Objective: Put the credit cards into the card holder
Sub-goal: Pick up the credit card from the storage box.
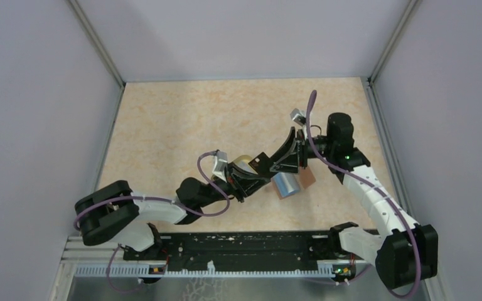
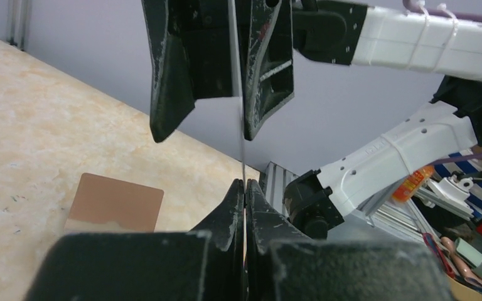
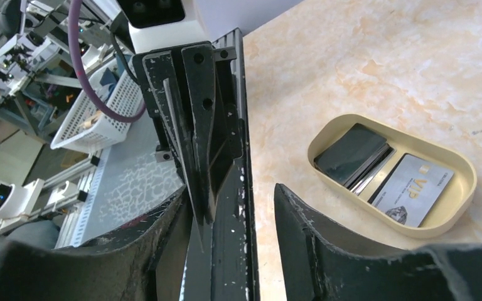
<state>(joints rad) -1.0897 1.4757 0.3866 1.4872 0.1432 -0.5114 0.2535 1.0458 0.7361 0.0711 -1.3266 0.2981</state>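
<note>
We noted a beige marbled tabletop (image 1: 163, 125), boxed by plain lavender-grey walls (image 1: 37, 94) with aluminium corner posts (image 1: 97, 41); even light.

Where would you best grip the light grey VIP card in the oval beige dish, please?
Probably from above, one finger at each short end of the light grey VIP card: it lies about flat in the dish, its long sides hemmed by the dark card stack and rim.
</note>
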